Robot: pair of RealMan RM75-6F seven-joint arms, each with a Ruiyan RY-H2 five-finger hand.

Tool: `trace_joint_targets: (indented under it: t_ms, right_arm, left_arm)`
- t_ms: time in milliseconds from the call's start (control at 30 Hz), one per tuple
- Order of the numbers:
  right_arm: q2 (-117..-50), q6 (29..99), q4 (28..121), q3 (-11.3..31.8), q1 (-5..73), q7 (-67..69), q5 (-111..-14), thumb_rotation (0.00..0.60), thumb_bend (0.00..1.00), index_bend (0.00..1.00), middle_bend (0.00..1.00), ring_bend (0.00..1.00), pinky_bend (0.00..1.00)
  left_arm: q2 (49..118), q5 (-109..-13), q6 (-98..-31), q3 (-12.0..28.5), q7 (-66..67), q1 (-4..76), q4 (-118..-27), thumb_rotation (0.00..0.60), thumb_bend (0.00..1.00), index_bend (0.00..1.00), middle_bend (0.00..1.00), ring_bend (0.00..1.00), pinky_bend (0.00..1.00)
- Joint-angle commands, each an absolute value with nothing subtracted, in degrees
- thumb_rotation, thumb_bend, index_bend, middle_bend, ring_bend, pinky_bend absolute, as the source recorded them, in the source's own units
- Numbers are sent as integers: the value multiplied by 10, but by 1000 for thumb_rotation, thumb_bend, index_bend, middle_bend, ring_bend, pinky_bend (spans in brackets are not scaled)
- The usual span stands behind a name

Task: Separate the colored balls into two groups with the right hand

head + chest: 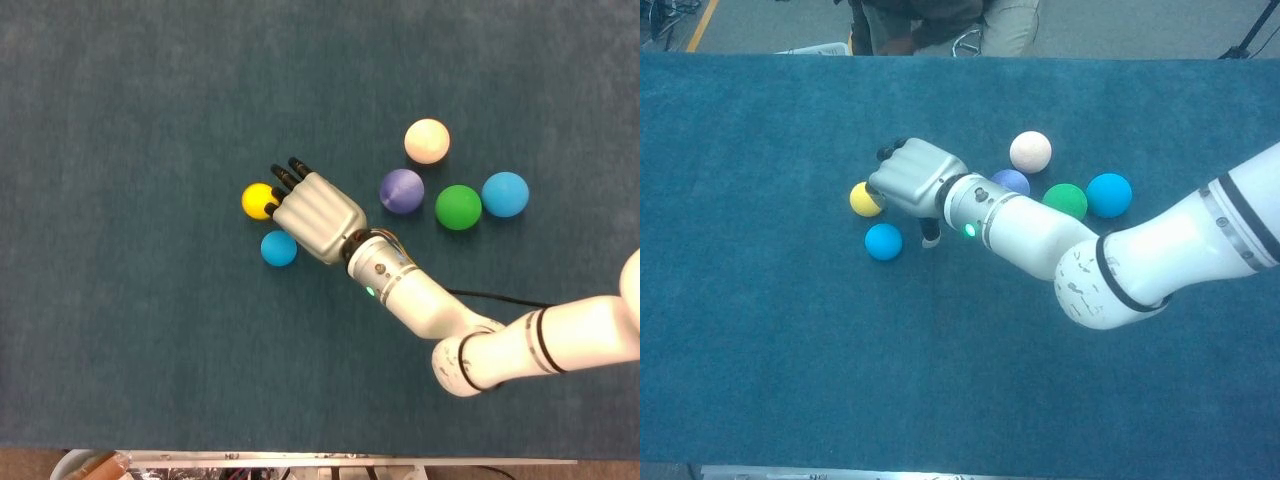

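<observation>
We are reaching our right hand (312,216) across the blue cloth table (120,350), and it is holding nothing; its fingers lie close together with the dark tips touching the little round yellow ball (257,200), which sits just past the fingers on the far side from the arm. The small light-blue ball (278,248) is sitting right beside the hand too. Those two balls are making one little bunch. Well apart on the other side of the hand, the purple ball (401,190), the cream ball (427,141), the green ball (458,207) and the bigger light-blue ball (505,194) are sitting close together. We think the sorting is nearly done, and maybe only a bit more pushing is left. Our left hand is not showing.
</observation>
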State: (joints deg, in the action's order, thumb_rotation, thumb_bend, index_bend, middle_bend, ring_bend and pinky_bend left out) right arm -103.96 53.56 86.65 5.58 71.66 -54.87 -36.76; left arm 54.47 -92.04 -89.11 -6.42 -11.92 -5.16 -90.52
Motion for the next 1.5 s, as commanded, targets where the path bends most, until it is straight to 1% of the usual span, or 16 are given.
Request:
trace_joint_targets:
  t_ms: [33, 200, 400, 600, 833, 1100, 1500]
  right_arm:
    - [-1015, 537, 902, 50, 706, -536, -383, 600, 76, 324, 318, 80, 123]
    - [-977, 531, 957, 26, 692, -521, -413, 600, 75, 324, 318, 80, 123]
    - [-950, 520, 996, -2, 685, -518, -429, 600, 75, 324, 318, 80, 123]
    - [-960, 516, 992, -8, 691, -525, -420, 600, 75, 324, 318, 80, 123]
    - [-986, 510, 971, -12, 706, -543, -398, 600, 76, 324, 318, 80, 123]
    - [-1017, 525, 938, 0, 715, -553, -375, 600, 75, 324, 318, 80, 123]
    - [-1056, 541, 885, 42, 728, -559, -330, 600, 75, 324, 318, 80, 123]
  left_arm:
    - [545, -921, -890, -65, -118, -51, -906, 600, 443, 317, 212, 209, 182]
    - [545, -925, -888, -65, -116, -50, -909, 600, 443, 317, 212, 208, 183]
    - [546, -926, -888, -65, -115, -50, -911, 600, 443, 317, 212, 209, 183]
    - [546, -929, -889, -66, -114, -50, -912, 600, 443, 317, 211, 209, 183]
    - [545, -925, -894, -67, -117, -55, -909, 600, 443, 317, 212, 209, 183]
    - [546, -924, -893, -66, -119, -55, -905, 600, 443, 317, 212, 209, 183]
    - [547, -923, -890, -64, -121, -54, -903, 600, 443, 317, 211, 209, 183]
